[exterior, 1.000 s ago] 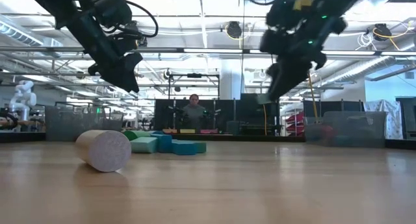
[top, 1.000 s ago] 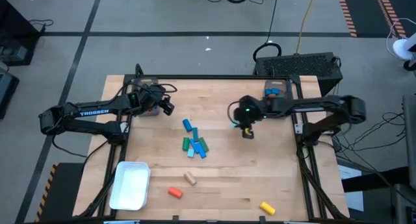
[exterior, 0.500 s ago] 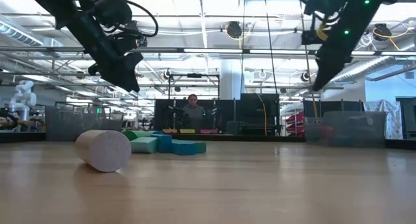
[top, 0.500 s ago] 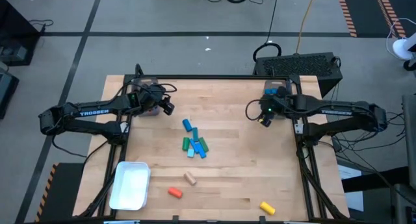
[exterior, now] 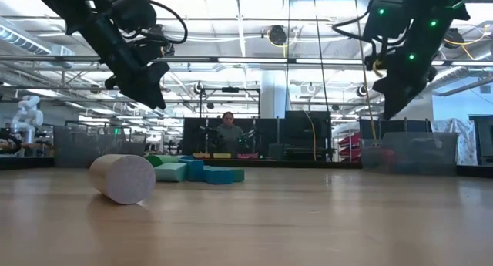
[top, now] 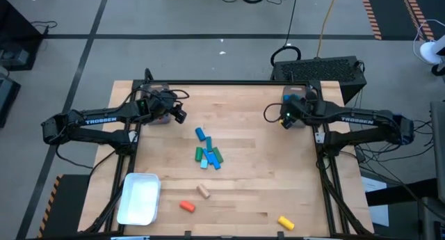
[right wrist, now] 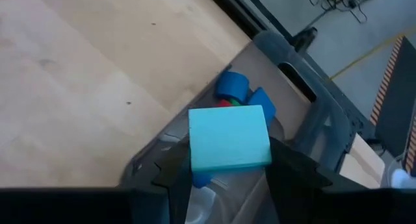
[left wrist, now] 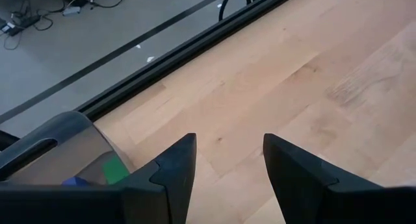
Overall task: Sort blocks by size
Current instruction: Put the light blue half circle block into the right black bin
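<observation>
Right hand (right wrist: 227, 169): closed on a light blue block (right wrist: 229, 137), carried high over the far right corner of the desk (top: 243, 108).
Block to bin: in the right wrist view the clear bin (right wrist: 312, 130) lies straight below and just ahead of the held block; a blue cylinder (right wrist: 232, 86) and other blue and red pieces already sit inside it.
Key relation: the block looks to hang over the bin's near wall rather than its middle, so I judge the drop needs a small reach forward first.
Long axis: the block's wider side runs across the fingers, slantwise to that bin wall.
Left hand (left wrist: 224, 162): open and empty, hovering over the far left of the desk beside a second clear bin (left wrist: 62, 149) with a green piece in it.
Loose blocks (top: 208, 153): a blue, green and teal cluster at mid-desk, between the arms and a little nearer the left hand.
Strays: orange (top: 186, 206), tan (top: 203, 191) and yellow (top: 285, 222) pieces near the front edge, by a white tray (top: 139, 197).
</observation>
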